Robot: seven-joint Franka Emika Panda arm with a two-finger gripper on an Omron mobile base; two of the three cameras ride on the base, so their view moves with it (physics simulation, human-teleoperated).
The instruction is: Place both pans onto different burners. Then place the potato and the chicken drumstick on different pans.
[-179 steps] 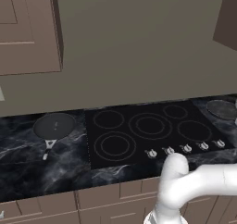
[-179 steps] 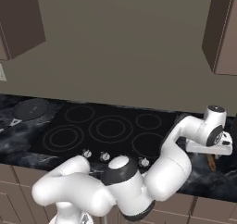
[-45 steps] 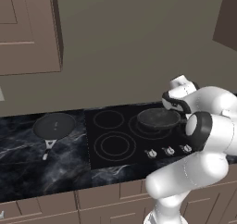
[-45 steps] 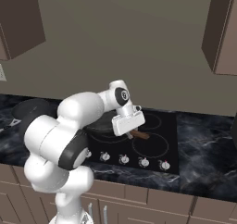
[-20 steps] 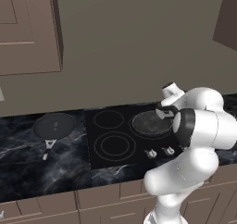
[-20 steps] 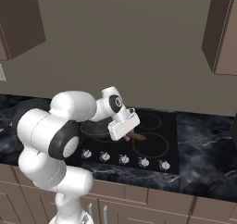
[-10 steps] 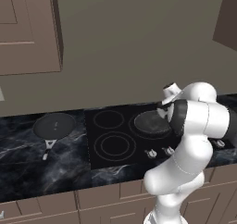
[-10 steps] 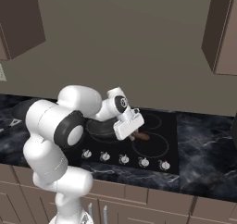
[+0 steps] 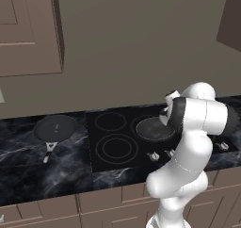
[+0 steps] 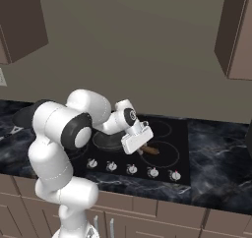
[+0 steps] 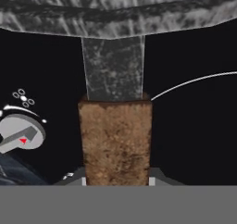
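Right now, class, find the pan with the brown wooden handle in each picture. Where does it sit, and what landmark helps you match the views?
Left base view: the wooden-handled pan lies right of centre on the cooktop, partly behind the arm.
Right base view: centre, its handle poking out below the hand.
Hand view: the handle fills the centre, running up to the pan.
Shared landmark: the silver knobs.

You've got one pan [image 9: 153, 128] on the cooktop [image 9: 113, 149], the other pan [image 9: 55, 127] sitting on the bench [image 9: 28, 168] toward its left end.
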